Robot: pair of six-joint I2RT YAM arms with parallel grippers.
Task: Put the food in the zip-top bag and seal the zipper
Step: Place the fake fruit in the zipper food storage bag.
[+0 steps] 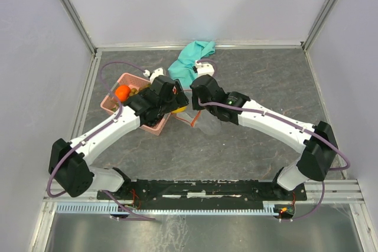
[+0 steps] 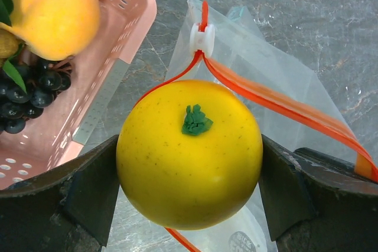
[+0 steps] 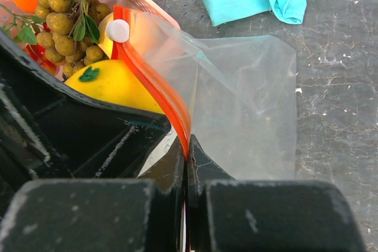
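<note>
Running diagonally, the zipper [image 3: 155, 88] sits in right hand [image 3: 188, 156].

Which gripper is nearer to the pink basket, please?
Left. The left gripper, holding a yellow fruit, hangs just beside the pink basket; the right gripper, shut on the zipper, is farther off, beyond the left one.

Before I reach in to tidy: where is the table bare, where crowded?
Bare: right of the teal cloth, beyond the right arm; between the zip-top bag and the base rail. Crowded: left-centre, where left gripper, right gripper, yellow fruit, bag and pink basket meet.
</note>
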